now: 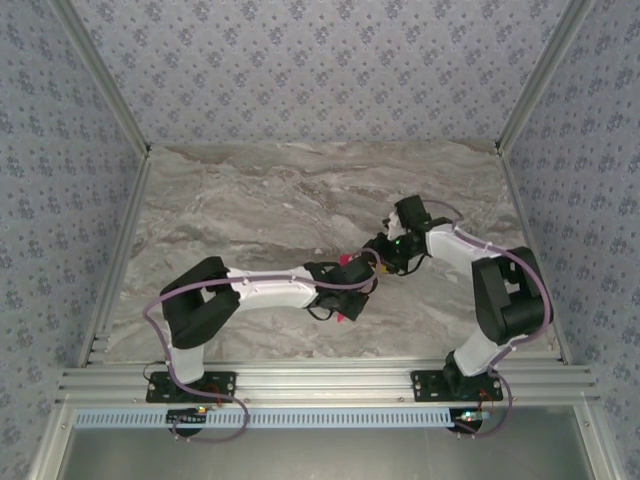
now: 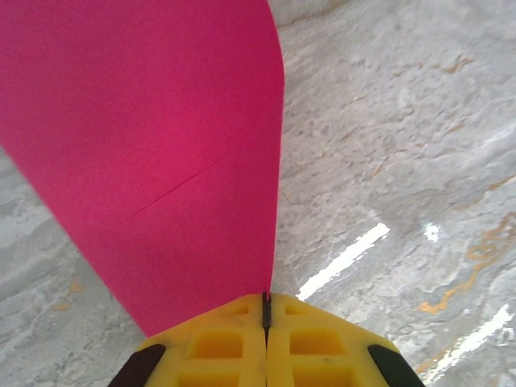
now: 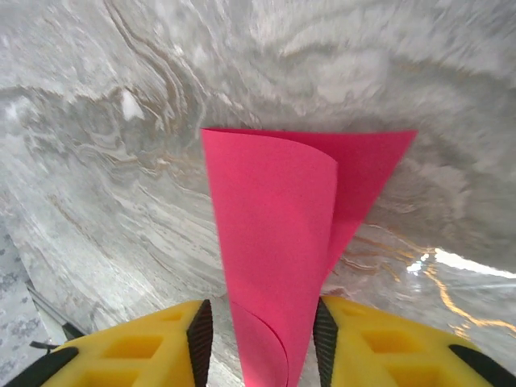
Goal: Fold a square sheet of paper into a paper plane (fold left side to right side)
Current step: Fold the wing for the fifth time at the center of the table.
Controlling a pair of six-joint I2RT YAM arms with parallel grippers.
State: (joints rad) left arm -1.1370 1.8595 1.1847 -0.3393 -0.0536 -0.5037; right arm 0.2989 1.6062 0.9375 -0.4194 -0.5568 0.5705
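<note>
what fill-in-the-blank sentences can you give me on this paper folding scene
The square sheet of paper is ___ in colour.
The left gripper has its jaws ___ on the paper's edge.
The right gripper has its jaws ___, the curled paper between them.
Missing words: pink; shut; open.
</note>
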